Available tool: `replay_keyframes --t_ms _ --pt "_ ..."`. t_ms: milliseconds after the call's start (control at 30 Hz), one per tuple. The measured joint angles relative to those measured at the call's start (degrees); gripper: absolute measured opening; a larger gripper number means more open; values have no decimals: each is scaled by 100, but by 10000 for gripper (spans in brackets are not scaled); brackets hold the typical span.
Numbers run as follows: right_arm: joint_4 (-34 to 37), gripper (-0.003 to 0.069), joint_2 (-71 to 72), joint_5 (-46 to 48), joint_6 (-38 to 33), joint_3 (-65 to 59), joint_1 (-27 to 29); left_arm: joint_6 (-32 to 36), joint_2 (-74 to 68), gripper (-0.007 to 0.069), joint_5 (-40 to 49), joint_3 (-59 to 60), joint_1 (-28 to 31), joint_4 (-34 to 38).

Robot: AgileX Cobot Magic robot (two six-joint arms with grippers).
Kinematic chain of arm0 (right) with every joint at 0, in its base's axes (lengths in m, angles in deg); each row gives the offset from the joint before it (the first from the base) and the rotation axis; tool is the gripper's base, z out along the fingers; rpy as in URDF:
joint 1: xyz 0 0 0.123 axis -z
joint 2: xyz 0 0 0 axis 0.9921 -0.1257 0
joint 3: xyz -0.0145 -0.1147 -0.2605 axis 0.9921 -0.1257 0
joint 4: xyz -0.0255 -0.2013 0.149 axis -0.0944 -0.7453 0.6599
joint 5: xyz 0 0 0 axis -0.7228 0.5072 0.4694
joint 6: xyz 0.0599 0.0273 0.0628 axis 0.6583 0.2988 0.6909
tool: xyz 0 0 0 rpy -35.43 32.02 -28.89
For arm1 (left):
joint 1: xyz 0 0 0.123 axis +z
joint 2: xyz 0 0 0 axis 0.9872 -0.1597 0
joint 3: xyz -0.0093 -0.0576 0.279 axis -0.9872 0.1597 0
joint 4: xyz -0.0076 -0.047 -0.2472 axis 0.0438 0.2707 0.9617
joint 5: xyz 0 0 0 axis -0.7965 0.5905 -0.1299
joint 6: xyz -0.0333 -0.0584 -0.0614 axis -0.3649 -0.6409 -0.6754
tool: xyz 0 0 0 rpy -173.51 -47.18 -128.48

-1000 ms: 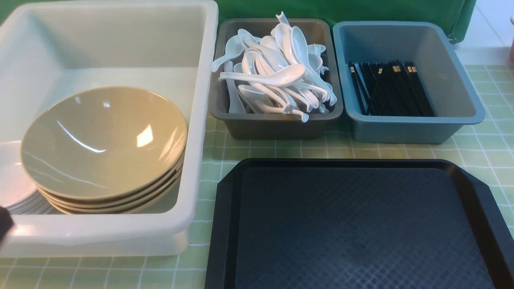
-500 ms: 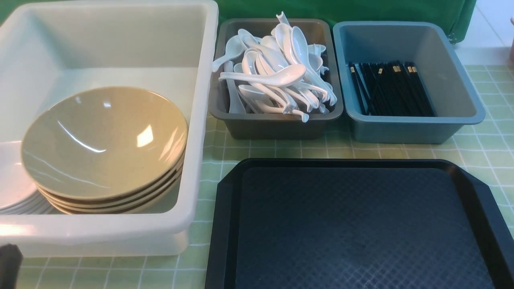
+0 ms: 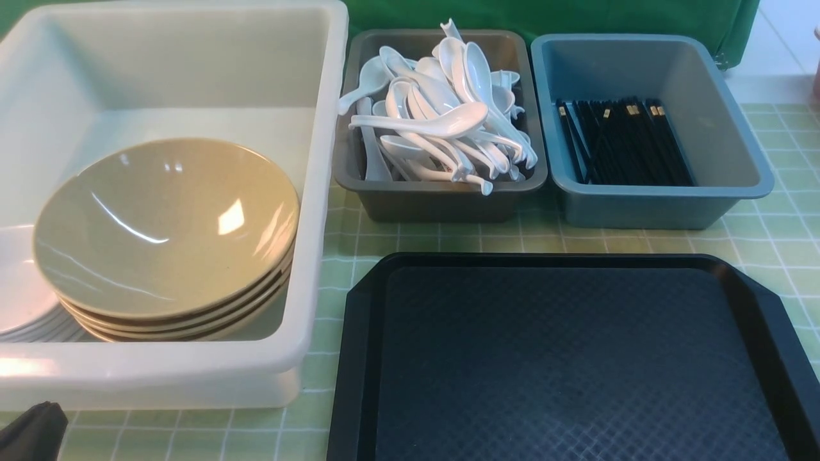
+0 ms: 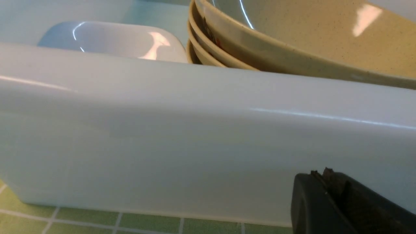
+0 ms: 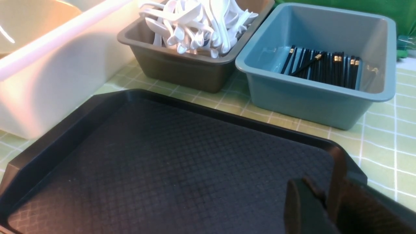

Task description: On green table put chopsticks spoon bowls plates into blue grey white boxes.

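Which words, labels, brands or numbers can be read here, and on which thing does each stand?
None: no readable text on the white box, grey box, blue box, black tray, bowls, spoons or chopsticks.
The chopsticks' gold bands are too small to read.

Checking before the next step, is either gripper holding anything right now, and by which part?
Nothing is held: left gripper is shut and empty; right gripper is empty.

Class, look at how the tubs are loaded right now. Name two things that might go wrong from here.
1. The glossy white soup spoons are heaped above the dark grey plastic tub's rim; a nudge might spill some.
2. The stacked tan bowls lean on the small white plates and might slide.
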Motion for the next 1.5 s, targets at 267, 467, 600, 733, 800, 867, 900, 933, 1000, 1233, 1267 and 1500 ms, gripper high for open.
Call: replay_keyframes --t_ms 267,467,600,733,800,867,900,933,1000,1233,1267,1500 --pt "0 175 0 0 0 0 0 0 0 -1 -5 0 0 0" --pt "-7 182 42 1 -32 -41 893 0 0 -1 -6 0 0 5" --pt "-117 183 72 -167 -299 -309 2052 0 0 -1 -6 0 0 5" --pt "-146 183 173 -592 -395 -847 2805 0 0 -1 -6 0 0 5" --pt "-151 184 184 -781 -430 -1130 3019 0 0 -1 -6 0 0 5" --pt "-151 185 185 -968 -493 -1472 3234 0 0 -1 -6 0 0 5" --pt "-157 186 185 -1014 -521 -1613 3266 0 0 -1 -6 0 0 5" --pt "-162 187 185 -1045 -569 -1742 3281 0 0 -1 -6 0 0 5" --pt "-173 188 185 -1126 -672 -1900 3288 0 0 -1 -1 0 0 5" --pt "-190 194 185 -1497 -791 -2378 3288 0 0 -1 -1 0 0 5" --pt "-196 195 185 -1560 -791 -2444 3288 0 0 -1 -1 0 0 5" --pt "-214 200 185 -2121 -791 -2569 3288 0 0 -1 -1 0 0 5"
